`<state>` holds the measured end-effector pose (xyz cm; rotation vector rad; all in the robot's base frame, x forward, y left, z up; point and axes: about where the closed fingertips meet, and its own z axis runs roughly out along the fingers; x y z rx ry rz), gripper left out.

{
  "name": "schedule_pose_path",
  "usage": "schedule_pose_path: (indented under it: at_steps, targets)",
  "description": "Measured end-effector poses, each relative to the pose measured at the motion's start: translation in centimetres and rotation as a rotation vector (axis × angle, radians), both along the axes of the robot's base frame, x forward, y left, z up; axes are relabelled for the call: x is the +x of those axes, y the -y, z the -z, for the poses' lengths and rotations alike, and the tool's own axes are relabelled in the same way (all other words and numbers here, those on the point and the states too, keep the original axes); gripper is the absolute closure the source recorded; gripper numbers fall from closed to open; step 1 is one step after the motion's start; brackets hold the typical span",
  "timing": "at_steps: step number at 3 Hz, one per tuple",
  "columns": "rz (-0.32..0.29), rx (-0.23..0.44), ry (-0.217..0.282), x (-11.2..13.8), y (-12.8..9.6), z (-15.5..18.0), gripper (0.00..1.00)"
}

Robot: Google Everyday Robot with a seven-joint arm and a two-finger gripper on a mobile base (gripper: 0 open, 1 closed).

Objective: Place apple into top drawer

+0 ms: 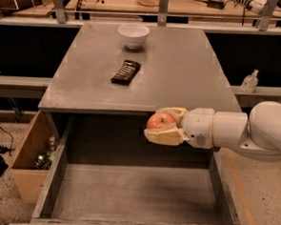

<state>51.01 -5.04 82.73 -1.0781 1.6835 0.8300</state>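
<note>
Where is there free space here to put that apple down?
The top drawer has a bare floor from side wall to side wall. The hand, holding the apple, hovers over its back part. On the table, the right half is free; the white bowl and black packet occupy the left-centre.

You see the red-orange apple (160, 121) clamped in the gripper (155, 124) above the top drawer (135, 196). The shallow grey drawer stands open.
</note>
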Motion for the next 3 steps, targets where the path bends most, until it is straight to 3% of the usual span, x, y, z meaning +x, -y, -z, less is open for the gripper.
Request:
schedule_pose_path:
  at_steps: [1,2,3]
  targets:
    - [-0.031,-0.026,-0.033,-1.8,-1.8,2.8,1.00]
    - [-0.081,-0.083,-0.078,-1.1,-3.3,5.8,1.00]
    - [-0.081,-0.082,-0.078,-1.1,-3.3,5.7,1.00]
